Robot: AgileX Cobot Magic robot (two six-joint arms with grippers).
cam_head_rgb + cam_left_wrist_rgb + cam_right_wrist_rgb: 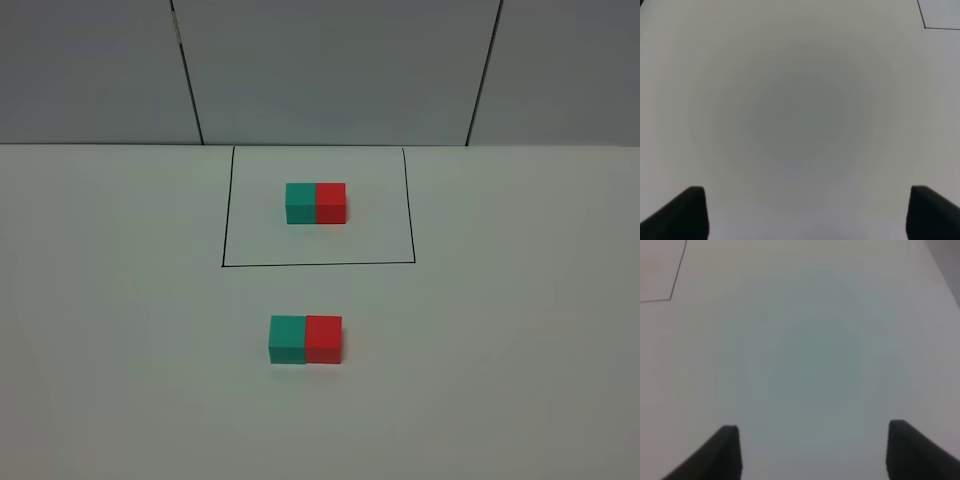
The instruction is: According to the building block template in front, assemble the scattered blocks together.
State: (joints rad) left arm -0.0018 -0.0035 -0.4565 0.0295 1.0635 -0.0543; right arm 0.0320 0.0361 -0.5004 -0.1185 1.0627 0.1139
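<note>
Exterior high: scattered blocks [305,339] joined crosswise (teal left), both fingers spread, empty.

Template [315,203] teal+red, thin blk frame [318,265]; loose cubes teal [287,339] & red [324,338]; table [120,330] white.

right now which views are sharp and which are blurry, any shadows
Exterior high view: sharp, even light, the loose green and red blocks cast only a faint shadow to their right. Both wrist views: soft, dim toward the middle, the table featureless, dark end effector fingers blurred.
</note>
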